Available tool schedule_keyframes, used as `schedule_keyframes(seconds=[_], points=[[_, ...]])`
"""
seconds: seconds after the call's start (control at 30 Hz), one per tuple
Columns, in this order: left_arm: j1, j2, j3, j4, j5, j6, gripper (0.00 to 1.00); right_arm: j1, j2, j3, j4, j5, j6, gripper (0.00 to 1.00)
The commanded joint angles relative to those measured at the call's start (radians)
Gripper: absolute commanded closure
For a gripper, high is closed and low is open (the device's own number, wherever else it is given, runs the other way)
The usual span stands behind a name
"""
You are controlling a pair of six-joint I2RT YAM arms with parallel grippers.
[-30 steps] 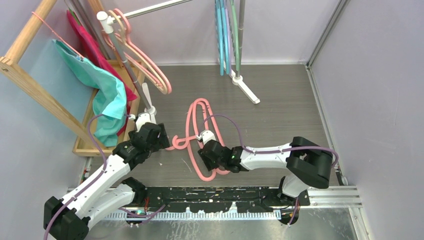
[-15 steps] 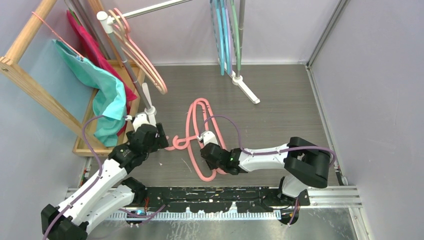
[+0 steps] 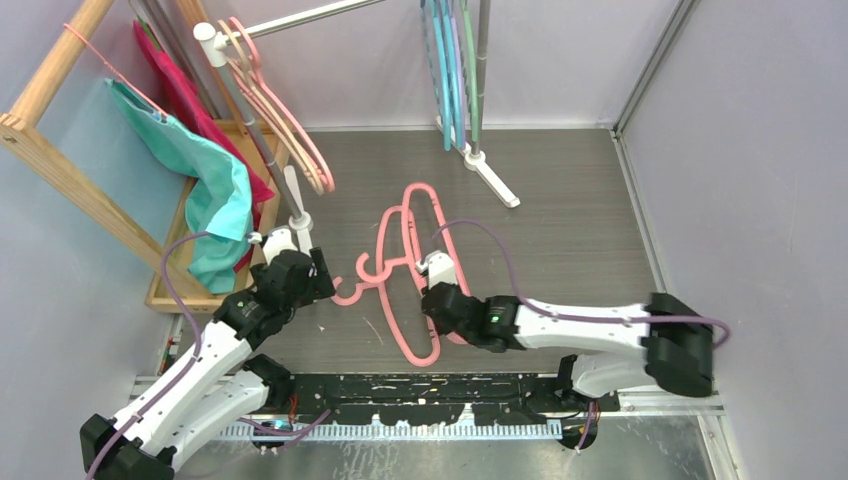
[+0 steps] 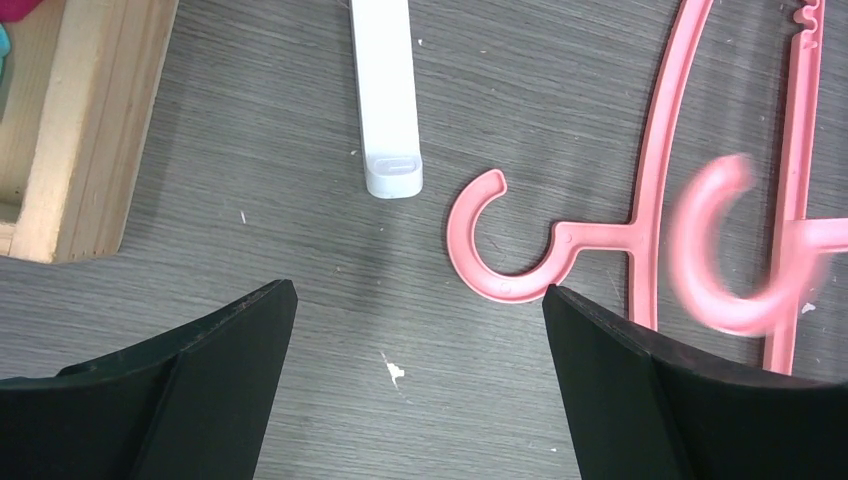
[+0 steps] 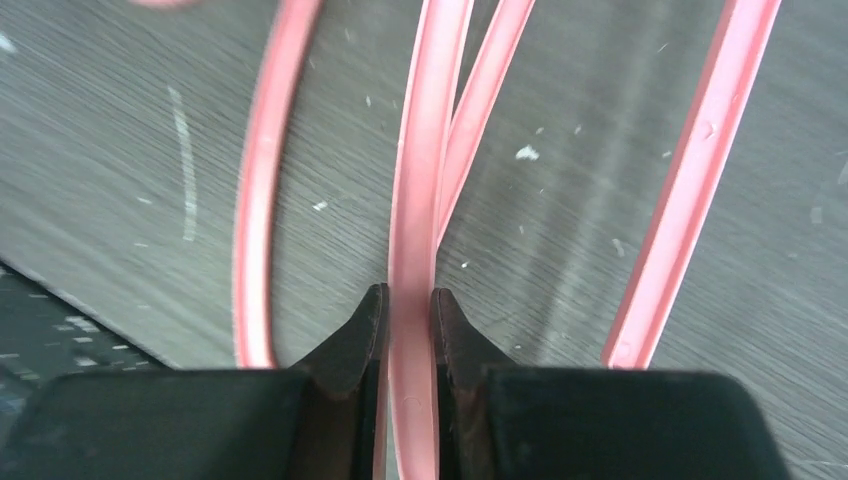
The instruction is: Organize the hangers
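Right gripper pinches one bar of a pink hanger near the table's near edge. Left gripper, jaws spread, hovers beside the hook of a second pink hanger

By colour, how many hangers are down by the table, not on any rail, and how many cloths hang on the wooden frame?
pink hangers: 2
teal cloth: 1
red cloth: 1
Total: 4

hangers smooth plastic w/ slight sheen, table matt woodgrain, rack bare wood
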Motion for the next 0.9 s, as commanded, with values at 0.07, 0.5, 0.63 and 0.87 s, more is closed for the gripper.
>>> schedule_keyframes(seconds=[0.07, 0.5, 0.63, 0.87], points=[[-0.002, -0.038, 0.017, -0.011, -0.022, -0.008, 0.02, -0.006, -0.310, 0.065, -0.031, 0.050, 0.026, 0.99], [-0.002, 0.011, 0.045, -0.031, -0.033, -0.001, 0.02, -0.122, -0.402, 0.226, 0.063, -0.322, 0.106, 0.99], [-0.003, 0.032, 0.055, -0.029, -0.037, 0.005, 0.02, -0.178, -0.388, 0.279, 0.108, -0.401, 0.131, 0.99], [-0.002, 0.043, 0.055, -0.027, -0.041, 0.009, 0.02, -0.240, -0.311, 0.350, 0.250, -0.525, 0.194, 0.99]])
